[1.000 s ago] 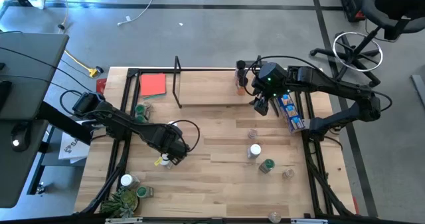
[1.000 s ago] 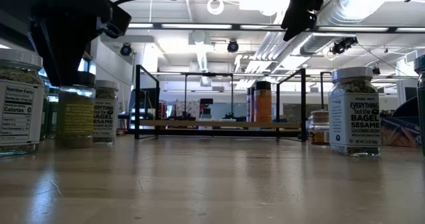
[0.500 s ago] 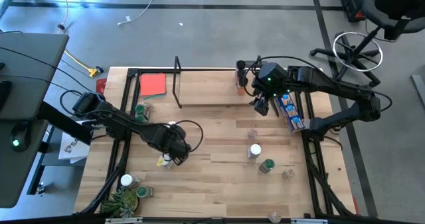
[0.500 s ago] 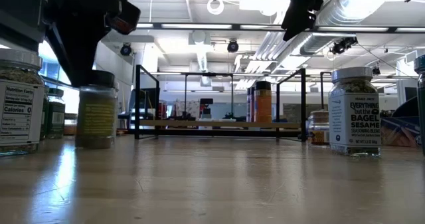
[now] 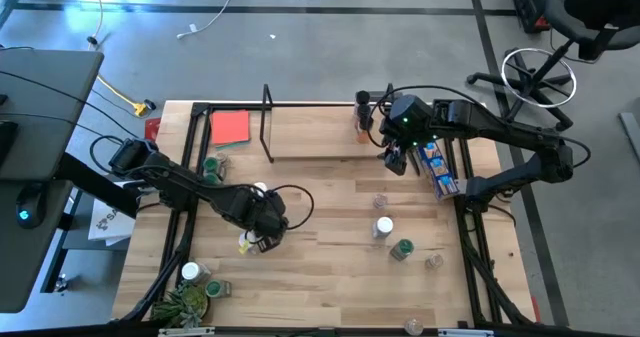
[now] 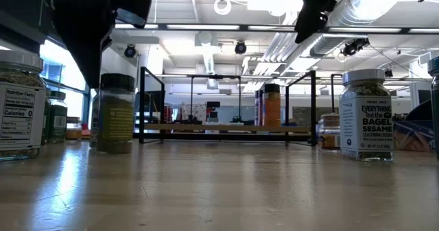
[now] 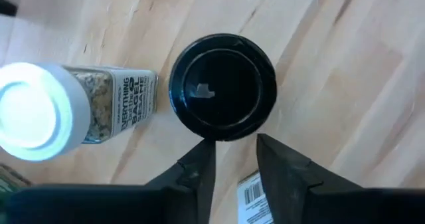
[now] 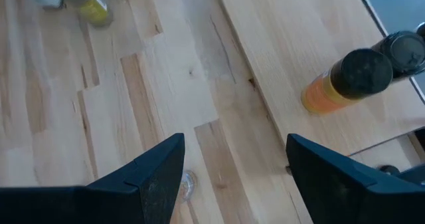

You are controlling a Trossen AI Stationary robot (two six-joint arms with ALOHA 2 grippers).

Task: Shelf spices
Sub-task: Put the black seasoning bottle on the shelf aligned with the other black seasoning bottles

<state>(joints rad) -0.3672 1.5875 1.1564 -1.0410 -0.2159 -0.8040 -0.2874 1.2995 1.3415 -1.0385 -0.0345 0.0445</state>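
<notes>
L hand (image 5: 262,234) is right over a black-lidded spice jar (image 7: 223,86) standing upright on the tabletop (image 5: 330,192), fingers narrowed just off its lid, not gripping yet. Shelf (image 5: 320,137) lies well beyond, nearer the R hand (image 5: 394,158), which hangs part open, empty.

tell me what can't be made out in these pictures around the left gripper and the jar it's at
- Left gripper: in the high view the arm's own body covers the fingers and most of the black-lidded jar.
- Low view: the gripper body hides where the fingers meet the jar, so a firm grip cannot be told.
- Left wrist view: the fingertips sit at the lid's edge; the lid hides the jar's sides.
- The jar's label: too dim to read in the low view.
</notes>
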